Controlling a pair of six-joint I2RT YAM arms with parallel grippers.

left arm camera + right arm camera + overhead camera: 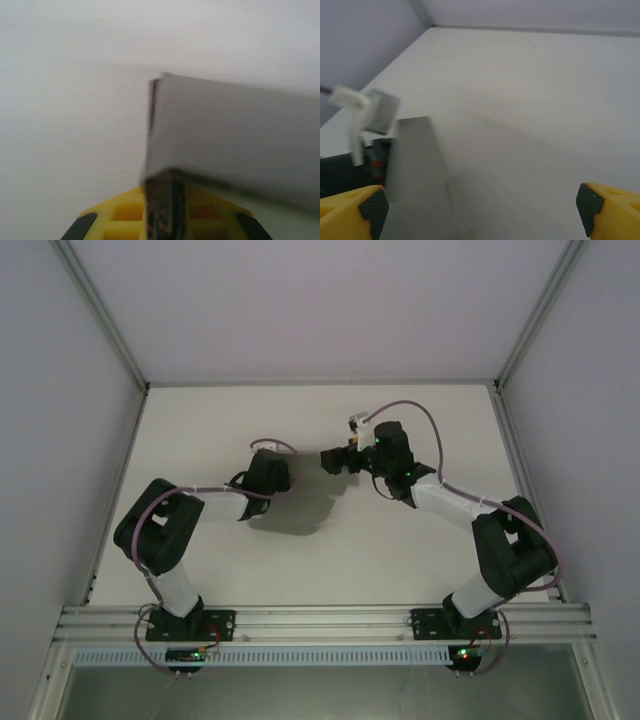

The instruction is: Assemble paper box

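- Mid-table in the top view, both arms reach inward. The left gripper and right gripper face each other, near but apart.
- Left gripper: the fingers are pressed together, pinching the edge of the paper box.
- In the left wrist view, the grey cardboard rises from the pinch point. It shows one sharp vertical fold edge near the frame's middle and a flat panel running off to the right. It is too close and blurred to show flaps or tabs.
- The pale table lies behind the cardboard in that view.
- Right gripper: the jaws are spread wide with nothing between them. The yellow fingers and their dark pads sit in both bottom corners of the right wrist view.
- In the right wrist view, a grey panel of the paper box stands lower left, ahead of the open jaws and nearer the frame-left finger. I can't tell if it touches that finger.
- Just left of that panel are the left arm's dark wrist and a blurred white bracket.
- In the top view, the cardboard is hard to pick out against the table. A dark shadow falls on the table just below the gap between the grippers.
- Grey walls enclose the table, and an aluminium rail carries the arm bases at the near edge.
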